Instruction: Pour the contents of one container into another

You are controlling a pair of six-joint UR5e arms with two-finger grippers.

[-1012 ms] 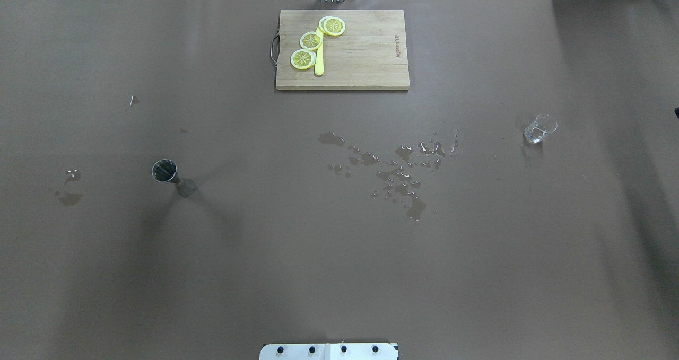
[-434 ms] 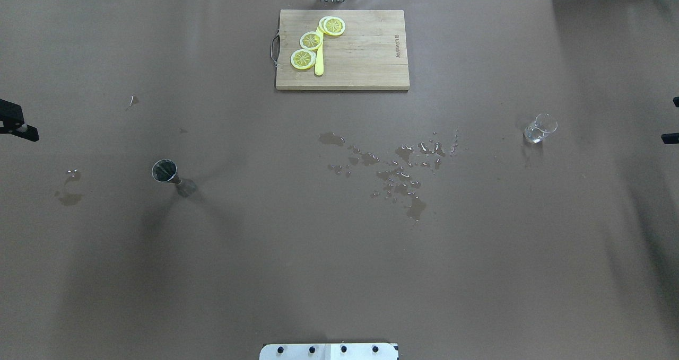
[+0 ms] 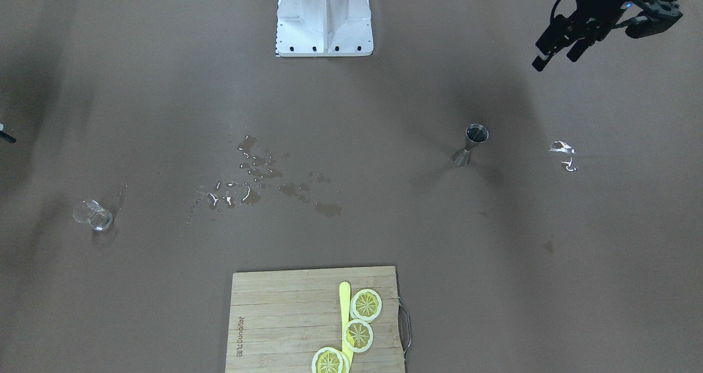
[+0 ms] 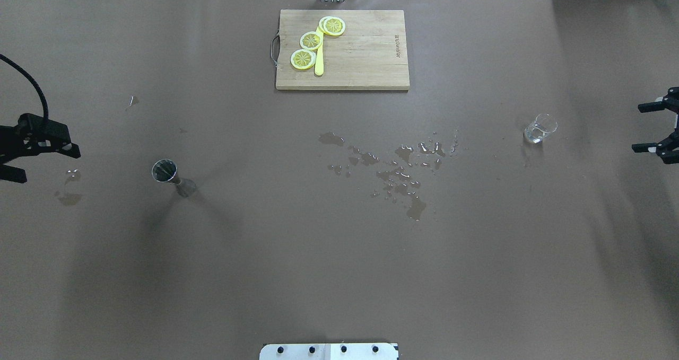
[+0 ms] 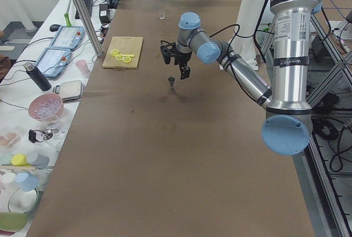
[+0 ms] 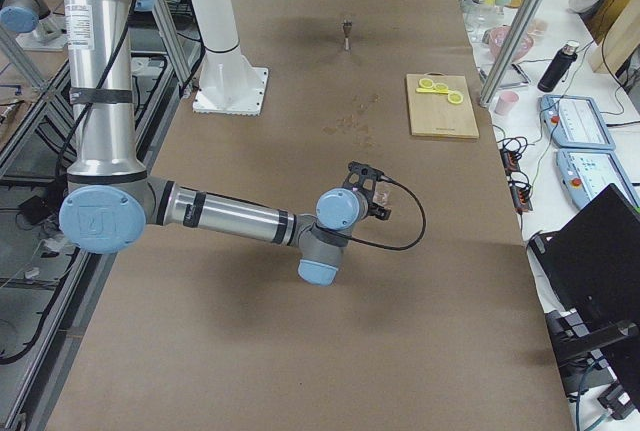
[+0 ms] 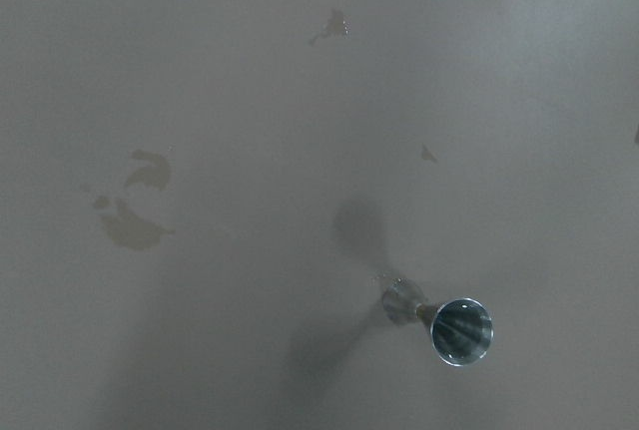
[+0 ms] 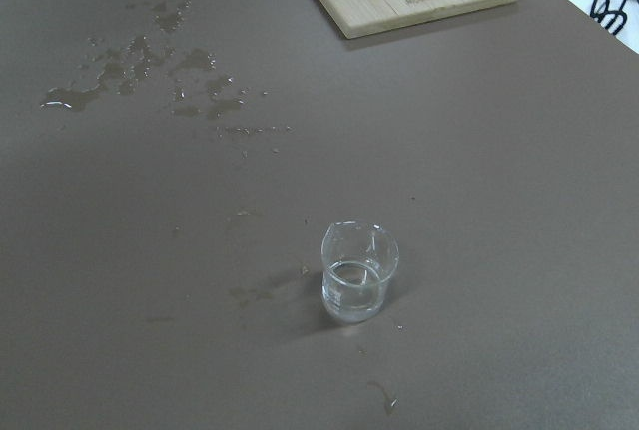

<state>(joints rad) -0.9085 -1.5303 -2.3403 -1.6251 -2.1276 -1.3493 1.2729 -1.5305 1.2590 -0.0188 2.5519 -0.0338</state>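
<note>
A small steel jigger (image 4: 164, 170) stands upright on the brown table, left of centre; the left wrist view sees its open mouth (image 7: 461, 330). A clear glass beaker (image 4: 540, 128) with a little water in it stands at the right, upright in the right wrist view (image 8: 359, 272). My left gripper (image 4: 49, 164) hangs open at the left edge, well left of the jigger (image 3: 476, 134) and apart from it. Near the right edge my right gripper (image 4: 637, 128) is open and faces the beaker, a wide gap away. Neither holds anything.
A wooden cutting board (image 4: 366, 58) with lemon slices (image 4: 311, 41) and a yellow knife lies at the far centre. Spilled water (image 4: 398, 172) spreads over the table's middle, with smaller wet patches (image 4: 69, 195) at the left. The robot base (image 3: 324, 18) sits at the near edge.
Both grippers have come into the overhead view from its side edges, moving inward toward the table. The jigger and the beaker have not moved.
</note>
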